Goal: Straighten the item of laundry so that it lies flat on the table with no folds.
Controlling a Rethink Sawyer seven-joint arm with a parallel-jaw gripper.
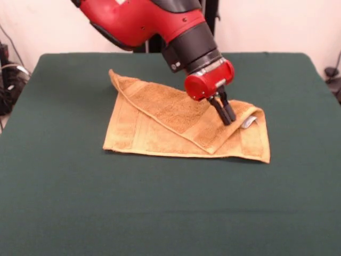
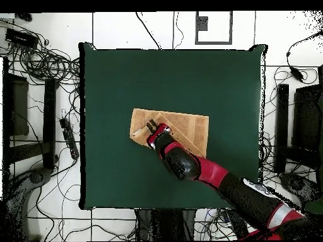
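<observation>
The item of laundry [image 1: 160, 125], an orange-tan terry towel, lies mid-table with one part folded diagonally over the rest, so a triangular flap covers its middle. A small white tag [image 1: 249, 122] peeks out at the right corner. My gripper [image 1: 229, 118] comes down at a slant onto the flap near that corner. Its two black fingers are pressed close together, with no cloth between them. In the overhead view the towel [image 2: 189, 126] shows the same diagonal fold, with the gripper [image 2: 151, 126] near its left end and the arm covering its lower edge.
The dark green table [image 1: 80, 202] extends well beyond the towel on every side. In the overhead view, cables and dark equipment [image 2: 38, 69] lie on the floor around the table [image 2: 126, 75].
</observation>
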